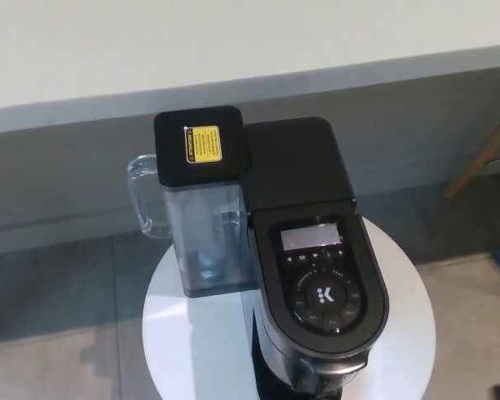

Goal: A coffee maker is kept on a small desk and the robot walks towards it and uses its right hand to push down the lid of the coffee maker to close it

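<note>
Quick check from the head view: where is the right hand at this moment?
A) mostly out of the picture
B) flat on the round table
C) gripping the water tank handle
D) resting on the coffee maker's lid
A: only blurred bits of the hand show at the right edge; the coffee maker sits alone on the round white table, lid down flat.
</note>
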Robot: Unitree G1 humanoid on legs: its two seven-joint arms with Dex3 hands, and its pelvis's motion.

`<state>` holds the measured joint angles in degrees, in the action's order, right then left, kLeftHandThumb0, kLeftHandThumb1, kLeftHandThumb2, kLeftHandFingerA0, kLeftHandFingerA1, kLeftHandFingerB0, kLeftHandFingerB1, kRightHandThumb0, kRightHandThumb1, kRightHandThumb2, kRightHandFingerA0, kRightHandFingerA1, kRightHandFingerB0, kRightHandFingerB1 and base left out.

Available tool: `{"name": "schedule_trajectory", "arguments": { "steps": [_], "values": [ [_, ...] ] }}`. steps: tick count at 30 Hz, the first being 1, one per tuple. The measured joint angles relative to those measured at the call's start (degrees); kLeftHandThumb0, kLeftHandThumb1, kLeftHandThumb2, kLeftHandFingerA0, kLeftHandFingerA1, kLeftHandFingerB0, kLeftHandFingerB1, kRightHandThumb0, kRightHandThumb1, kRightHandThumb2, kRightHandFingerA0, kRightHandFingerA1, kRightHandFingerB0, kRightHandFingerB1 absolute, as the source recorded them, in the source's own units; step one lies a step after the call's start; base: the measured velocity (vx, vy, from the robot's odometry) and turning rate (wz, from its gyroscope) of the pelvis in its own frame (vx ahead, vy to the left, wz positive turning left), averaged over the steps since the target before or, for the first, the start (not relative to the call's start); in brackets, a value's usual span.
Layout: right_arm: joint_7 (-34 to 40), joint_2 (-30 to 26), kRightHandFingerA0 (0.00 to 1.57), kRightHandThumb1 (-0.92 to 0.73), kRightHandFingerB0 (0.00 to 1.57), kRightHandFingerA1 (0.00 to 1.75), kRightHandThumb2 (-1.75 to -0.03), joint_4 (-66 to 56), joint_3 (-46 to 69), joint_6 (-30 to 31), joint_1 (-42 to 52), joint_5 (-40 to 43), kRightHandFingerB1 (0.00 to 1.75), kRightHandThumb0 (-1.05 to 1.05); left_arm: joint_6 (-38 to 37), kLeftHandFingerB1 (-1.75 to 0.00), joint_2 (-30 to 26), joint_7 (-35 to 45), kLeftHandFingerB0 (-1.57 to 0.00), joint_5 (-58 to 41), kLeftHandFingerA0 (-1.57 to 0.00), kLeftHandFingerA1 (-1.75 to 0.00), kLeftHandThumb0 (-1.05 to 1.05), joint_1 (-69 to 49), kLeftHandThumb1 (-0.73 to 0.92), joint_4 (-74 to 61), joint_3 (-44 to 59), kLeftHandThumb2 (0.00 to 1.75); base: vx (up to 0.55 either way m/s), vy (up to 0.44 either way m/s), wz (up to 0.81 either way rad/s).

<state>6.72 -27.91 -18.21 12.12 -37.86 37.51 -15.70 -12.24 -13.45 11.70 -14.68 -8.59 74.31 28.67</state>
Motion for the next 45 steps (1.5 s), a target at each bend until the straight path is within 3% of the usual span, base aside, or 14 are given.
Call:
{"name": "schedule_trajectory", "arguments": {
  "steps": [4, 6, 9, 19, 21, 23, 25, 26, 34, 36, 39, 41, 44, 45],
  "values": [
    [0.0, 0.7, 0.49, -0.68, 0.33, 0.56, -0.98, 6.7, 6.3, -1.2, 1.3, 3.0, 0.48, -0.64, 0.0, -0.3, 0.0, 0.0, -0.23, 0.0, -0.25, -0.4, -0.84, -0.2, 0.8, 0.1, 0.0, 0.66, 0.0, 0.0, 0.0],
    [0.1, 0.6, 0.57, -0.83, 0.36, 0.43, -0.65, 12.4, 8.0, -1.5, 1.2, 3.8, 0.33, -0.62, 0.0, -0.29, 0.1, 0.0, -0.22, 0.0, -0.24, -0.41, -0.86, -0.3, 0.8, 0.1, 0.0, 0.65, 0.0, 0.0, 0.0],
    [0.1, 0.6, 0.5, -0.69, 0.28, 0.57, -0.98, 19.3, 9.1, -1.4, 0.9, 4.2, 0.47, -0.63, 0.0, -0.29, 0.2, 0.0, -0.23, 0.0, -0.24, -0.42, -0.85, -0.4, 0.8, 0.1, 0.0, 0.65, 0.0, 0.0, 0.0],
    [0.1, 0.8, 0.43, -0.9, 0.25, 0.37, -0.68, 45.5, 11.6, -0.2, -2.2, 5.3, 0.29, -0.7, 0.0, -0.29, 0.3, 0.0, -0.21, 0.0, -0.24, -0.39, -0.84, -1.4, 0.82, 0.6, 0.0, 0.66, 0.0, 0.0, 0.0],
    [0.1, 0.9, 0.26, -0.75, 0.08, 0.5, -1.07, 49.4, 11.8, 0.2, -3.2, 5.5, 0.4, -0.74, 0.0, -0.29, 0.3, 0.0, -0.21, 0.0, -0.23, -0.39, -0.84, -1.5, 0.81, 0.7, 0.0, 0.65, 0.0, 0.0, 0.0],
    [0.1, 1.2, 0.28, -0.92, 0.12, 0.38, -0.71, 55.6, 12.0, 1.2, -5.2, 5.8, 0.22, -0.75, 0.0, -0.29, 0.3, 0.0, -0.21, 0.0, -0.23, -0.39, -0.85, -1.7, 0.81, 0.9, 0.1, 0.65, 0.0, 0.0, 0.0],
    [0.0, 1.8, 0.1, -0.77, 0.05, 0.45, -1.08, 60.4, 12.3, 2.2, -7.1, 6.2, 0.33, -0.77, 0.0, -0.28, 0.3, -0.1, -0.19, 0.0, -0.21, -0.37, -0.86, -1.8, 0.81, 1.1, 0.1, 0.65, 0.0, 0.0, 0.0],
    [-0.2, 2.1, 0.17, -0.92, 0.06, 0.36, -0.78, 62.1, 12.5, 2.6, -7.8, 6.4, 0.2, -0.78, 0.0, -0.28, 0.3, -0.1, -0.19, 0.0, -0.22, -0.4, -0.9, -1.8, 0.82, 1.1, 0.1, 0.65, 0.0, 0.0, 0.0],
    [-3.3, 5.8, 0.19, -0.91, 0.06, 0.36, -0.69, 82.4, 11.8, 9.5, -19.2, 8.8, 0.18, -0.88, 1.3, -0.28, -0.2, -0.4, -0.21, 0.4, -0.24, -0.35, -0.79, -2.4, 0.76, 2.4, -0.8, 0.64, 0.0, 0.0, 0.0],
    [-4.7, 6.1, 0.11, -0.7, 0.05, 0.46, -1.06, 85.4, 10.8, 11.2, -21.5, 9.2, 0.23, -0.84, 2.1, -0.29, -0.6, -1.1, -0.23, 0.9, -0.25, -0.34, -0.78, -2.4, 0.75, 2.6, -2.1, 0.63, 0.0, 0.0, 0.0],
    [-6.4, 6.1, 0.14, -0.67, 0.06, 0.47, -1.02, 87.3, 8.9, 12.9, -23.5, 9.3, 0.26, -0.84, 2.9, -0.3, -1.0, -2.4, -0.25, 2.2, -0.27, -0.34, -0.78, -2.2, 0.74, 3.0, -4.4, 0.63, 0.0, 0.0, 0.0],
    [-7.3, 6.1, 0.23, -0.78, 0.06, 0.37, -0.65, 87.8, 8.0, 13.8, -24.2, 9.5, 0.23, -0.81, 3.2, -0.43, -1.3, -3.1, -0.19, 2.9, -0.17, -0.47, -0.79, -2.1, 0.55, 3.1, -5.6, 0.95, 0.0, 0.0, 0.0],
    [-8.6, 6.1, 0.24, -0.73, 0.06, 0.37, -0.63, 88.1, 7.0, 15.1, -24.9, 9.7, 0.24, -0.8, 3.3, -0.3, -1.5, -3.5, -0.28, 3.5, -0.23, -0.38, -0.77, -1.8, 0.7, 2.9, -6.5, 0.62, 0.0, 0.0, 0.0],
    [-8.9, 6.1, 0.15, -0.55, 0.04, 0.47, -0.95, 88.1, 6.8, 15.5, -25.0, 9.8, 0.28, -0.84, 3.4, -0.3, -1.5, -3.7, -0.26, 3.7, -0.22, -0.35, -0.73, -1.7, 0.66, 2.9, -6.8, 0.61, 0.0, 0.0, 0.0]
  ]
}}
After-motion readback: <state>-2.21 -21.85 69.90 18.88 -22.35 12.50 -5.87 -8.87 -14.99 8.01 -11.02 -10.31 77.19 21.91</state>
